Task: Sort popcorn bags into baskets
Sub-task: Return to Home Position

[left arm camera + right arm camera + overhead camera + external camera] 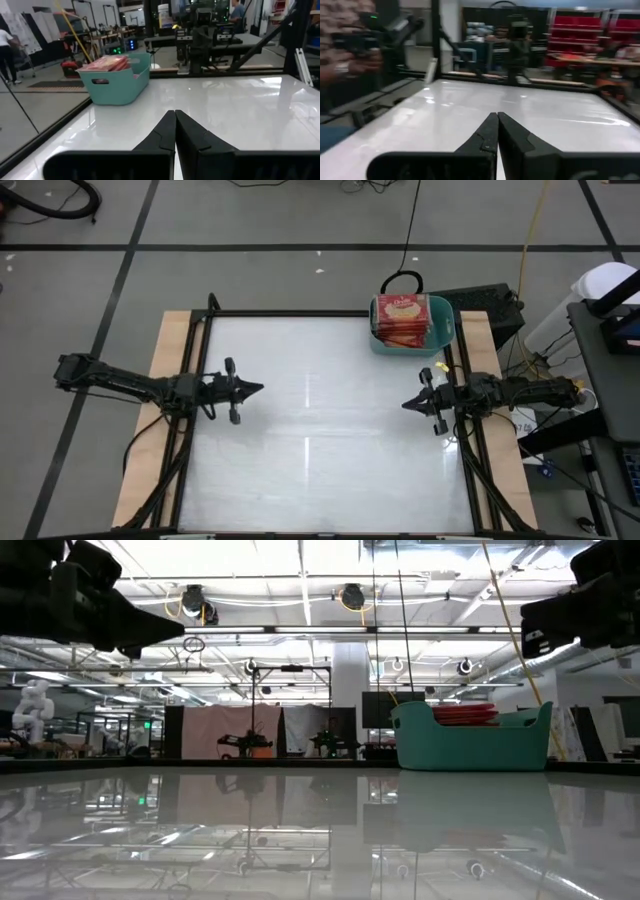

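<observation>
The teal-green basket (440, 332) stands at the table's far right corner, with red popcorn bags (402, 318) stacked inside it. The same basket (117, 85) and bags (107, 63) show in the left wrist view, and the low view shows the basket (470, 740) with bags (462, 713) above its rim. My left gripper (258, 388) hangs shut above the table's left side, pointing level toward the right. My right gripper (405, 405) hangs shut above the right side, pointing level toward the left. Both hold nothing.
The white glossy table top (320, 430) lies bare between the two grippers. A black frame rail (300, 313) runs along the far edge. A black box (490, 308) sits just beyond the basket, off the table's far right corner.
</observation>
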Robot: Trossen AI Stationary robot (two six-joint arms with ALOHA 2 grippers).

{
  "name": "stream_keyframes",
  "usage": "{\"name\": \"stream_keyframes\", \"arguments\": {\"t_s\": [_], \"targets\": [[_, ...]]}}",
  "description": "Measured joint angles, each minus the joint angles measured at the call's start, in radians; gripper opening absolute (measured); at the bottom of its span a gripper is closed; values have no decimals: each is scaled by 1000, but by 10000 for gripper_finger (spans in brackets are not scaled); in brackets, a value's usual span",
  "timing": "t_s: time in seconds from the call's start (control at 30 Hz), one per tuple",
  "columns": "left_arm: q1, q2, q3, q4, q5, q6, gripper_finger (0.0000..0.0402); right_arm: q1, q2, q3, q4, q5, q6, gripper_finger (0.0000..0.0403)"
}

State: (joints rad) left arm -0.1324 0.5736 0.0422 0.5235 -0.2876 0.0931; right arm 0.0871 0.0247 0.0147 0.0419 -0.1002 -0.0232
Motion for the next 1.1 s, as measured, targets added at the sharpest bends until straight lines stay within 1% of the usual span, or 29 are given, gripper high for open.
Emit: {"name": "stream_keyframes", "arguments": {"t_s": [0.07, 0.23, 0.3, 0.43, 0.57, 0.77, 0.9, 1.1], "targets": [[6, -23, 0, -27, 1, -4, 5, 0, 1, 0, 4, 31, -11, 3], [8, -76, 0, -66, 4, -36, 5, 0, 2, 0, 11, 221, -6, 1], [7, -87, 0, -74, 10, -42, 5, -2, 2, 0, 14, 256, -36, 0], [7, -99, 0, -87, 10, -47, 5, -21, -3, 0, 14, 256, -85, 0], [7, -99, 0, -88, 10, -43, 5, -68, -3, 0, 8, 256, -96, 0], [7, -98, 0, -87, 10, -45, 5, -133, -3, -1, -6, 202, -77, 0], [7, -98, 0, -87, 10, -53, 5, -141, -2, -1, -7, 202, -51, 0], [7, -98, 0, -86, 10, -58, 5, -141, 1, -1, -8, 200, -57, 0]]}}
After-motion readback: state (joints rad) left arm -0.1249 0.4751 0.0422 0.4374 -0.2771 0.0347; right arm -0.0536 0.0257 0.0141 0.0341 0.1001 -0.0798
